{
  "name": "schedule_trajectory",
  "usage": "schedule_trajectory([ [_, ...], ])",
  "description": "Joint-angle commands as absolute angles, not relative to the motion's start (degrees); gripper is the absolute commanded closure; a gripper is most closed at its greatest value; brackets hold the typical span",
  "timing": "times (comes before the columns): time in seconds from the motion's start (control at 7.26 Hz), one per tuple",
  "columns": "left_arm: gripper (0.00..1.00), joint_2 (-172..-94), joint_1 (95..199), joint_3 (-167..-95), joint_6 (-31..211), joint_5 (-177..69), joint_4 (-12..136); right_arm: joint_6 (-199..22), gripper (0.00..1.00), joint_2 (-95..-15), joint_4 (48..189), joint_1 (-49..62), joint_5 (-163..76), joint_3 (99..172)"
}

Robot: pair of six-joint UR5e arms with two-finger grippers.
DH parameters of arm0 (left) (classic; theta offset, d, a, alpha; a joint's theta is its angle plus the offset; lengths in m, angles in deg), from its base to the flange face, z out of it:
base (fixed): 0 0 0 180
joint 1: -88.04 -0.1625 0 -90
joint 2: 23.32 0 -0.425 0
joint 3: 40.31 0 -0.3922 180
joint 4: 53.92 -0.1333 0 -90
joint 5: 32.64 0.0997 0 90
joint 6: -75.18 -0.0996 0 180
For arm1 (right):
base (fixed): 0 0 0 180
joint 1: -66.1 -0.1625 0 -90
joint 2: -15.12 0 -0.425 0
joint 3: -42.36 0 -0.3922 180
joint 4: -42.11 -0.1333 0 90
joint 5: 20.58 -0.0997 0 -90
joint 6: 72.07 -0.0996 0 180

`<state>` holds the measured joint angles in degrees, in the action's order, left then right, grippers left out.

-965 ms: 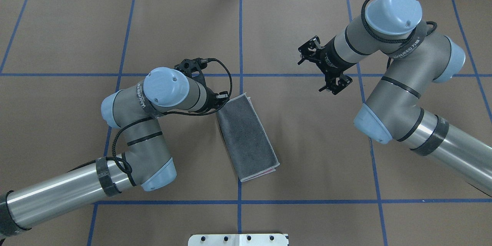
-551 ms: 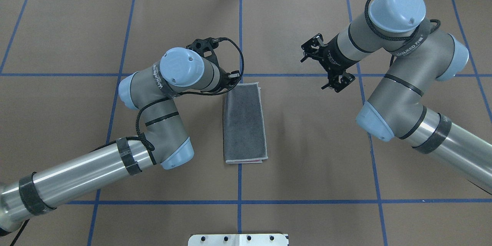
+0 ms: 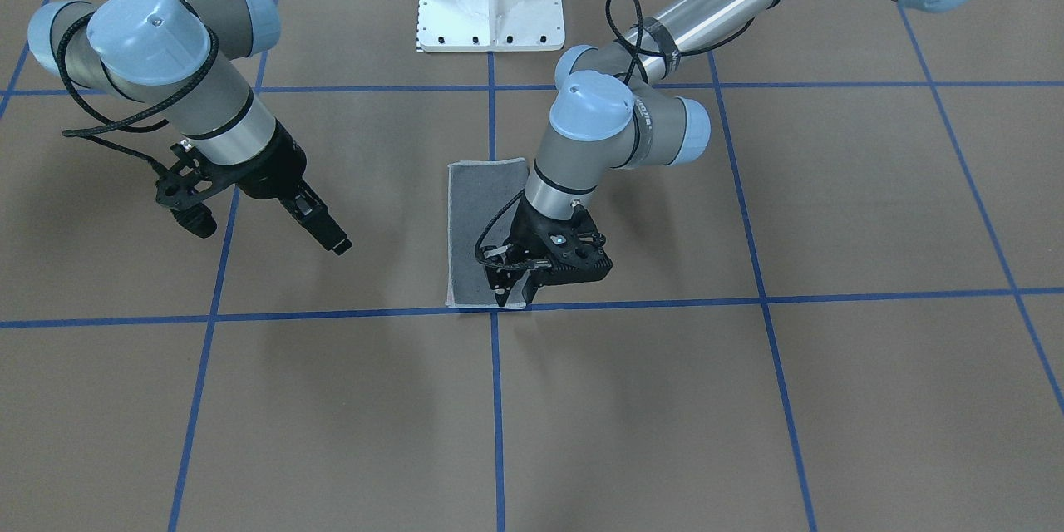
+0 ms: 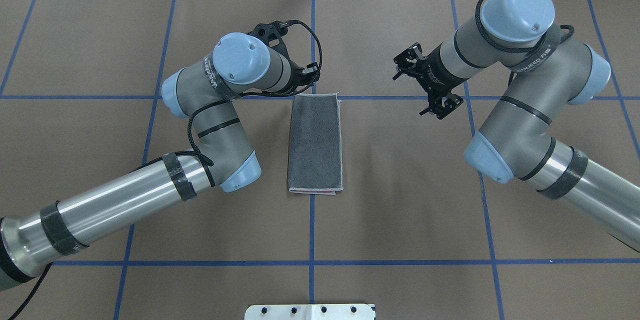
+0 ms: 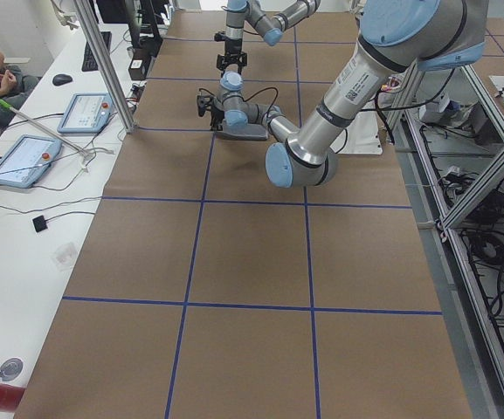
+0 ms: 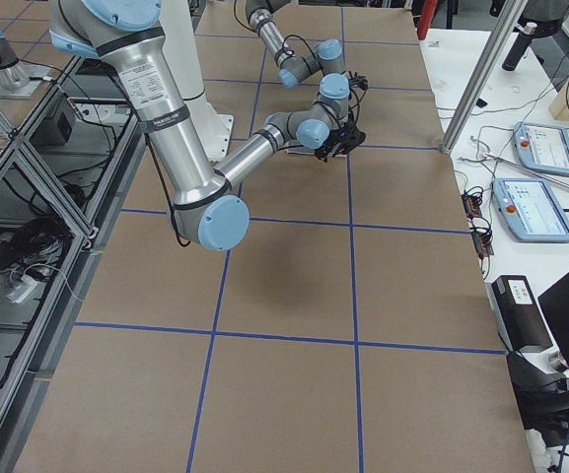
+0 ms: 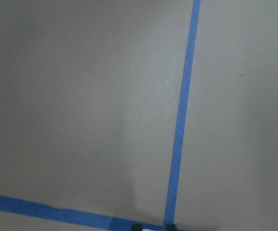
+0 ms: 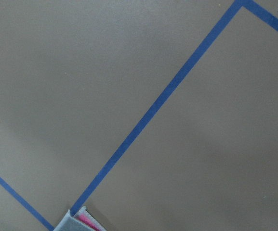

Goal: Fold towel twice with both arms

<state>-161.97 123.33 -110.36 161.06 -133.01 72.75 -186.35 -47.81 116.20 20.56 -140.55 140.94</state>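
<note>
Brown paper worktop [image 4: 400,200] carries a folded dark grey terry towel [image 4: 316,145] at centre, far end on a blue tape line [image 4: 390,97]. Left tool [image 3: 515,289], half hidden under its wrist, is opening above that end, holding nothing; right tool [image 3: 337,244] hangs well apart, gap unreadable.

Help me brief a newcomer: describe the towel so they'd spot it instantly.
On the brown, blue-taped table, look along the centre line between the left arm and right arm. The towel lies there: a narrow folded rectangle, dark grey with pale edging, the only cloth there.
</note>
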Motion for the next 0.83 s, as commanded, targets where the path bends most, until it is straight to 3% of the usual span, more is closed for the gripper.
schedule_trajectory([
  [0.0, 0.0, -155.64, 123.12, -119.18, 165.24, -134.77, 72.47, -186.42, 0.0, -47.72, 116.2, 20.49, -140.11, 141.41],
  [0.41, 0.0, -143.33, 120.14, -134.66, 174.9, -134.33, 68.44, -182.48, 0.0, -48.95, 116.02, 19.26, -139.94, 141.59],
  [0.69, 0.0, -139.44, 117.33, -138.82, 180.89, -133.11, 68.42, -178.97, 0.0, -50.52, 116.11, 17.68, -140.11, 141.59],
])
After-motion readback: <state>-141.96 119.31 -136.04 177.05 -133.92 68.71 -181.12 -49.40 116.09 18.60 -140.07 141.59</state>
